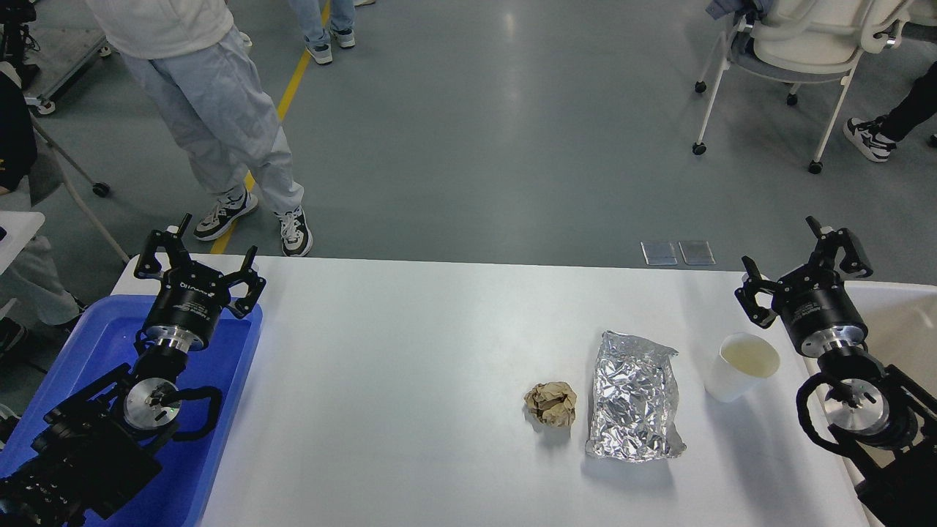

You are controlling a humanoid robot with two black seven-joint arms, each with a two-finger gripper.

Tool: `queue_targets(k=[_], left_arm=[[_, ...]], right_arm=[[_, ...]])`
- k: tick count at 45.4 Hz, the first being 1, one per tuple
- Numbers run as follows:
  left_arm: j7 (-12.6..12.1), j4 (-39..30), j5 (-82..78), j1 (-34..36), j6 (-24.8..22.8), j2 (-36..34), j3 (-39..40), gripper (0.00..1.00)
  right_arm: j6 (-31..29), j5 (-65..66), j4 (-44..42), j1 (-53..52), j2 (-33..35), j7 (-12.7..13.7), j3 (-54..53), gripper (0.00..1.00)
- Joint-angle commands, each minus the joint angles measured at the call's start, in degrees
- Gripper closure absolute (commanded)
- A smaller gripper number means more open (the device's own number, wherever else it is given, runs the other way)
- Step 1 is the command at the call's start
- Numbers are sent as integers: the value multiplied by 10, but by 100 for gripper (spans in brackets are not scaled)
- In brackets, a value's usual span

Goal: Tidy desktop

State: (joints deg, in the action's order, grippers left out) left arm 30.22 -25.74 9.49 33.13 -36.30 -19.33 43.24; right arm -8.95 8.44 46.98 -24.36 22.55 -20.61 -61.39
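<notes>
The white desktop (410,366) spreads across the head view. On its right half lie a crumpled brown paper ball (551,403), a creased silver foil bag (632,396) and a white paper cup (739,366), standing upright. My left gripper (214,244) hovers open over the far end of the blue tray, holding nothing. Beyond the cup, at the desktop's right edge, my right gripper (780,247) stands open and holds nothing.
A blue plastic tray (219,439) sits along the desktop's left side under my left arm. A beige-white bin (904,315) stands at the right edge beneath my right arm. A person (212,110) stands past the far left corner; a wheeled chair (790,51) is far right.
</notes>
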Motion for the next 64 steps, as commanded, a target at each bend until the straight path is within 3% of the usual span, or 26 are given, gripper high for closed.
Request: queue_targets(k=[1,52,64], left_arm=[[0,0,0,0,-1,0,0,0],[-1,0,0,1,-1,0,0,0],[-2,0,0,2,-2,0,0,0]], right_arm=[[6,0,0,6,-1,0,0,0],[7,4,-4,5,14,0,-2,0],[9,-1,9,0,43,16,7,0]])
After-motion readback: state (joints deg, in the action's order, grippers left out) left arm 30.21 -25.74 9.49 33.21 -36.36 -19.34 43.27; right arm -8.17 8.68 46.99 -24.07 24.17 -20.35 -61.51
